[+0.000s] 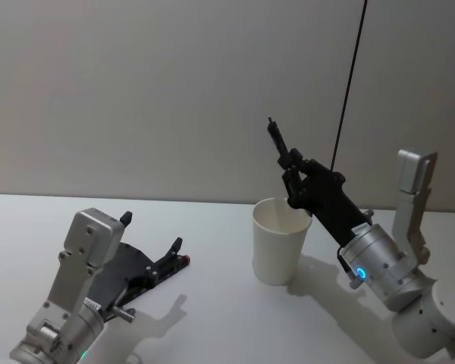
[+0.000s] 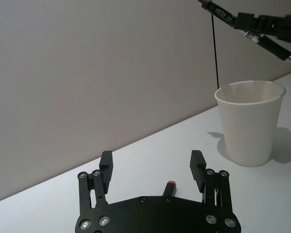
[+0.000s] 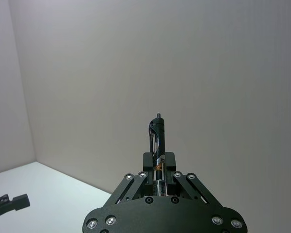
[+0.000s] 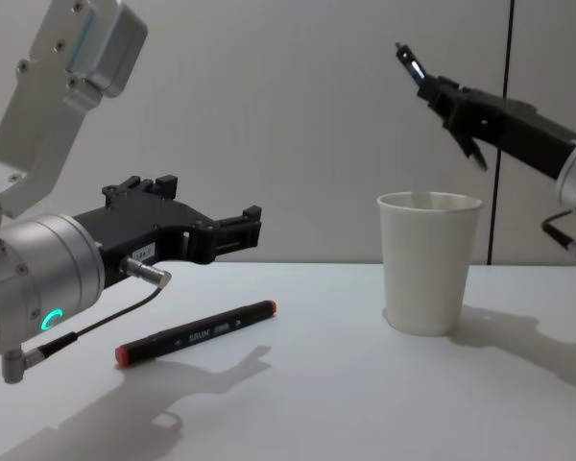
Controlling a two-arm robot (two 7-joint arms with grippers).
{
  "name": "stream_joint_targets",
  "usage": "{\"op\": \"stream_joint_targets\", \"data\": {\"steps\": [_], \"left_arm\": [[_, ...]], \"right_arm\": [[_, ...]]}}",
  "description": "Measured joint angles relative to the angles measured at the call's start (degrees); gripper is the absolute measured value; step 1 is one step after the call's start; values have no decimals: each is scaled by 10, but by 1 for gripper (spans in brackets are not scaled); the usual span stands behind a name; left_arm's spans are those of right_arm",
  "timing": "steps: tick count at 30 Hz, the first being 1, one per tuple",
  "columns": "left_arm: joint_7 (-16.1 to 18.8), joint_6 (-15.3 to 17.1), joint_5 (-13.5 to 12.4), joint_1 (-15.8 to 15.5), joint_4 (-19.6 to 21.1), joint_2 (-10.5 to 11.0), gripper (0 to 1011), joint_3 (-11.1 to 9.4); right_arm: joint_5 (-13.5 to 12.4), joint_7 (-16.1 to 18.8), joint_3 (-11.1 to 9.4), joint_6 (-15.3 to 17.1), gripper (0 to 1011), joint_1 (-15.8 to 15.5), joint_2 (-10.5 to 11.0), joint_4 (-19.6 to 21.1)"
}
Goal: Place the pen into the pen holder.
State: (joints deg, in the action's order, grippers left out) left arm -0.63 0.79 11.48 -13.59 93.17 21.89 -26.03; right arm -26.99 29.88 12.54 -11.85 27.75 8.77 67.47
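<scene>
A black pen (image 1: pixel 277 140) is held tilted in my right gripper (image 1: pixel 292 176), which is shut on it. Its lower tip hangs just above the rim of the pen holder (image 1: pixel 279 243), a white paper cup standing right of the table's middle. From the side, the pen (image 4: pixel 410 63) and right gripper (image 4: pixel 458 113) sit above the cup (image 4: pixel 428 264), toward its right. The right wrist view looks along the pen (image 3: pixel 158 133) between the fingers. My left gripper (image 1: pixel 152 231) hovers open and low at the left.
A black marker (image 4: pixel 197 333) with red ends lies on the white table under my left gripper (image 4: pixel 240 230); its red end (image 2: pixel 171 183) peeks out between the open fingers. A grey wall stands close behind, with a thin black cable (image 1: pixel 350 83) hanging down.
</scene>
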Motion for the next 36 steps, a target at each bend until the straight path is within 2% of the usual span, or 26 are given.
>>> {"op": "stream_joint_targets", "data": {"steps": [13, 26, 32, 35, 36], "left_arm": [[0, 0, 0, 0, 0, 0, 1002, 0], [0, 0, 0, 0, 0, 0, 1002, 0], [0, 0, 0, 0, 0, 0, 1002, 0], [0, 0, 0, 0, 0, 0, 1002, 0], [0, 0, 0, 0, 0, 0, 1002, 0]], "right_arm": [[22, -17, 17, -28, 141, 6, -4, -30], [43, -37, 21, -62, 144, 14, -13, -56], [47, -40, 21, -68, 284, 15, -14, -61], [48, -42, 22, -71, 406, 16, -15, -64], [49, -42, 22, -72, 406, 16, -15, -64]]}}
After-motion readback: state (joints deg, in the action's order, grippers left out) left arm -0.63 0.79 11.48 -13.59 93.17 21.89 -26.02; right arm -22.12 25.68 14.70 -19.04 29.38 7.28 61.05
